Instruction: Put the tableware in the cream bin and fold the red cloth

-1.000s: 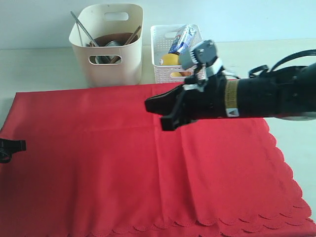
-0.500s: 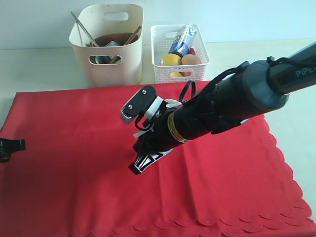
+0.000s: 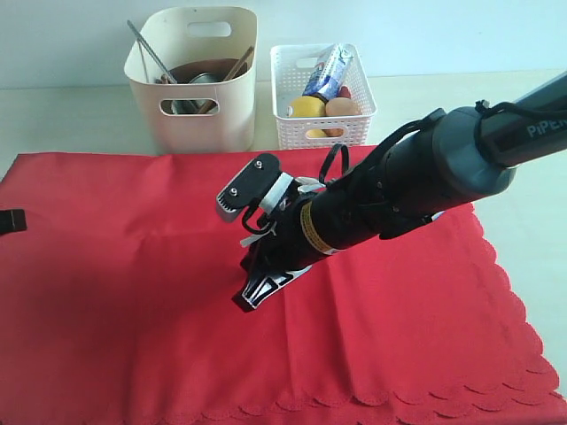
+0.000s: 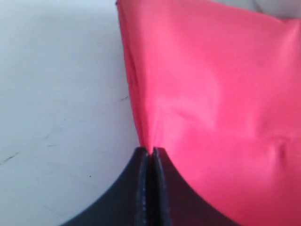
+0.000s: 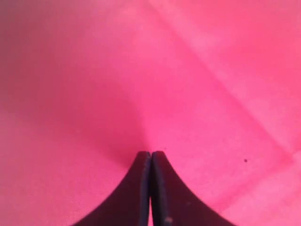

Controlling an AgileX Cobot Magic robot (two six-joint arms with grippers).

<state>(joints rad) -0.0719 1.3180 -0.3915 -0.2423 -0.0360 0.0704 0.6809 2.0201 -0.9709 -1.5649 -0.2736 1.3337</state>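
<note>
At left gripper [image 4: 150, 151]: jaws pressed together, clamped on the side edge of the red cloth [image 4: 211, 94]; fabric puckered into the tips.
Left wrist view only: the pinch seen close; bare pale table [image 4: 56, 94] beside the held edge.
Exterior view, left side: just a small black tip at the cloth's far left border.
Right gripper [image 5: 151, 154]: jaws together, tips down on the cloth near its middle; creases run to the tips; fabric caught or only touched, cannot tell.
Right wrist view only: red fabric all round the tips.
Exterior view only: right arm [image 3: 399, 190] reaching in from the right, angled down over the cloth.
Red cloth: spread across the table, scalloped hem along the near and right edges.
Cream bin [image 3: 213, 119]: upright just behind the cloth's far edge; tableware [image 3: 199, 73] inside, handles above the rim.
White basket [image 3: 328, 128]: just beside the bin; lemon [image 3: 307, 107], egg [image 3: 341, 107] and milk carton [image 3: 328, 69] inside.
Writing: "PiPE" on the right arm, cut by the frame edge; yellow label band [image 3: 307, 227] near the wrist, print too small; carton print illegible.
</note>
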